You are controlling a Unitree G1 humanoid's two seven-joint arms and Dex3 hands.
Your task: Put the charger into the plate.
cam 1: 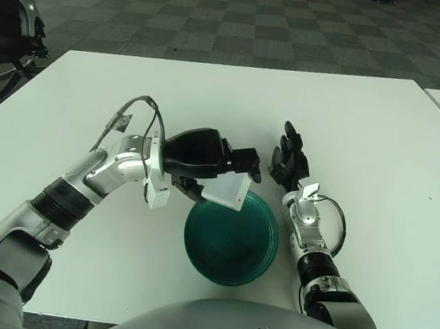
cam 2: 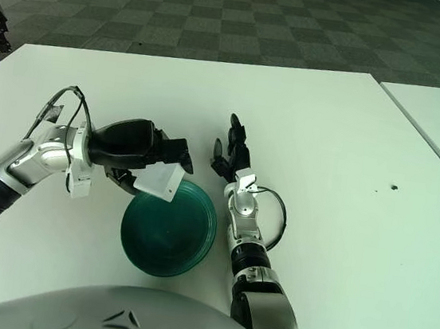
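White boxy charger (cam 1: 227, 189) over round plate (cam 1: 232, 238)

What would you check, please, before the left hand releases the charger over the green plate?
1. Grasp: left hand holds the white charger: ok.
2. Charger over the green plate: only at its far-left rim, not centred: not ok.
3. Charger height above plate: a few cm: ok.
4. Plate interior free of other items: ok.
5. Right hand beside the plate's far-right rim, fingers spread, outside the drop path: ok.
6. Plate fully on the white table: ok.
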